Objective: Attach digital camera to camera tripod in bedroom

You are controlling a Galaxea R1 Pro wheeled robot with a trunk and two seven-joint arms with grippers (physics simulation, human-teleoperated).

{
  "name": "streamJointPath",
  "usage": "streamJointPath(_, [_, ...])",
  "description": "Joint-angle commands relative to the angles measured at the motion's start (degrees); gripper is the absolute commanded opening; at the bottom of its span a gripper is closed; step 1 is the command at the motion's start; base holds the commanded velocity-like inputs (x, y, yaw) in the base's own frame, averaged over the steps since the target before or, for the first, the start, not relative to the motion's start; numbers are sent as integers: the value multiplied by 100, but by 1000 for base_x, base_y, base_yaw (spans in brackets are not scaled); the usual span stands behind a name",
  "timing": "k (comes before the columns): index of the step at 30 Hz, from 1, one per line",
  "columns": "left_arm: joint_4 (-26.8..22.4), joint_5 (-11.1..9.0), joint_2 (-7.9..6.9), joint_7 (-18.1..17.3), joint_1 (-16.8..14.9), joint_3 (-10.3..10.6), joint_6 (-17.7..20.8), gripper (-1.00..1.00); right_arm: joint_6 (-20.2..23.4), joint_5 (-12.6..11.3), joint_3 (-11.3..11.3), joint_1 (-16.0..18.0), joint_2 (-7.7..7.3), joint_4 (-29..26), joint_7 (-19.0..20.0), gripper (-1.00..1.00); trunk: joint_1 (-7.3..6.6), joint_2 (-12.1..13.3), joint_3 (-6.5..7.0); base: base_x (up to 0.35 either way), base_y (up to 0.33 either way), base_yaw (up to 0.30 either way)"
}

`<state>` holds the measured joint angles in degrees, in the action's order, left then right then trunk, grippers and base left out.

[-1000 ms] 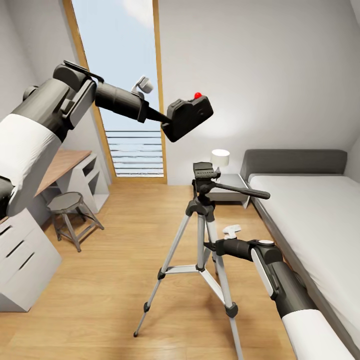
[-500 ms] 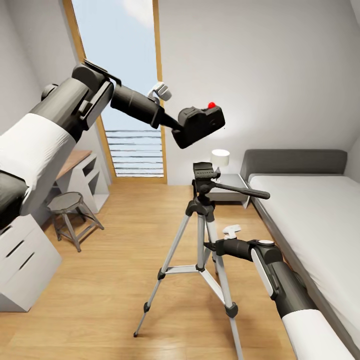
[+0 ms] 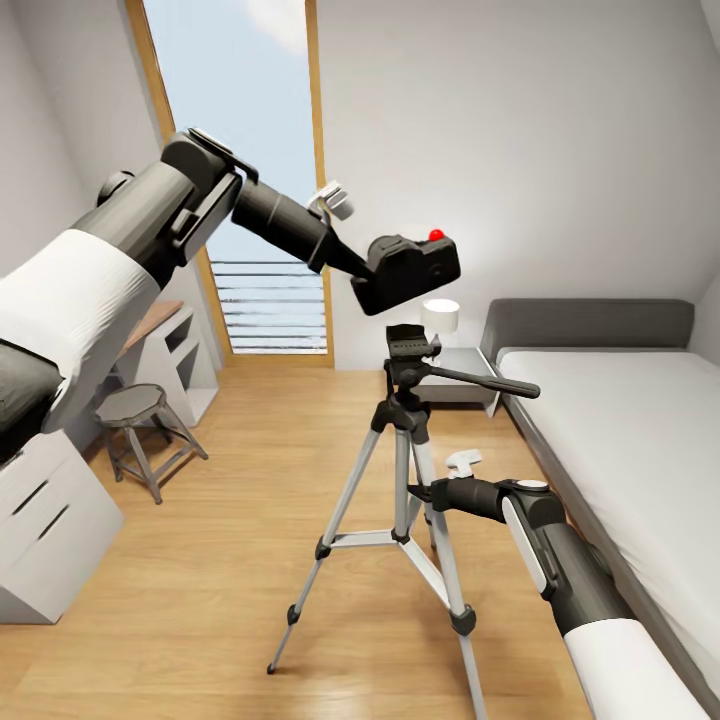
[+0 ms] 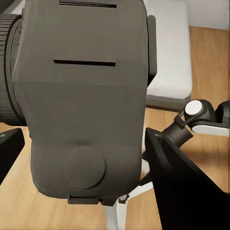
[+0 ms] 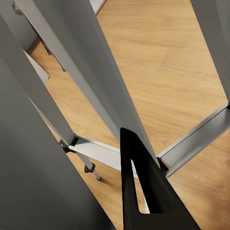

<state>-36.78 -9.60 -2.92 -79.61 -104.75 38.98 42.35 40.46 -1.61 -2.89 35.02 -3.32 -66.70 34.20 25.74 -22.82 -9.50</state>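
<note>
- Your right claw (image 3: pixel 425 492) is sitting low against the camera tripod (image 3: pixel 405 470), at its centre column between the silver-grey legs. In the right wrist view one dark finger (image 5: pixel 143 191) is lying alongside a leg (image 5: pixel 91 81), with the light wood floor (image 5: pixel 167 62) behind; you cannot tell from these pictures whether this claw is closed on the leg or open.
- The tripod is standing upright on the floor just beside the bed (image 3: pixel 620 430), its pan handle (image 3: pixel 485 381) pointing toward the mattress and its black head plate (image 3: pixel 410 343) facing up, bare.
- Your left claw (image 3: pixel 362 268) is gripping the digital camera (image 3: pixel 408 270) by one end, holding it in the air just above the head plate, apart from it, red button (image 3: pixel 436 235) on top.
- In the left wrist view the camera body (image 4: pixel 81 96) is sitting between the two dark fingers (image 4: pixel 187 187), with the right arm (image 4: pixel 201 117) below.
- Farther off, a stool (image 3: pixel 135 410) is standing near the desk (image 3: pixel 135 335) on the left, and a lamp (image 3: pixel 440 316) is glowing on the nightstand (image 3: pixel 455 375) by the back wall.
</note>
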Motion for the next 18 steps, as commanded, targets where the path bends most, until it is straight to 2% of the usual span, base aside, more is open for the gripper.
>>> streamJointPath(1, [-1,-29,10,-2,-11,31,51,-100,-52,301,-1,5,-6,272,-10,-100,5,-10,-13,0,0,0])
streamJointPath(4, [-1,-25,78,42,-11,45,128,-100,-50,301,-1,5,-5,272,-10,-100,5,-10,-13,0,0,0])
streamJointPath(7, [9,-23,85,43,-11,50,250,-100,-51,301,-1,5,-5,277,-10,-100,5,-10,-13,0,0,0])
streamJointPath(10, [-7,66,82,18,-11,66,682,-100,-54,301,-1,5,-3,280,-14,-100,5,-10,-13,0,0,0])
streamJointPath(12, [-14,202,85,7,-11,70,852,-100,-55,301,-1,5,-2,279,-15,-100,5,-10,-13,0,0,0])
streamJointPath(18, [-89,925,97,-191,-11,74,1028,-100,-54,301,-1,5,-4,281,-16,-100,5,-10,-13,0,0,0])
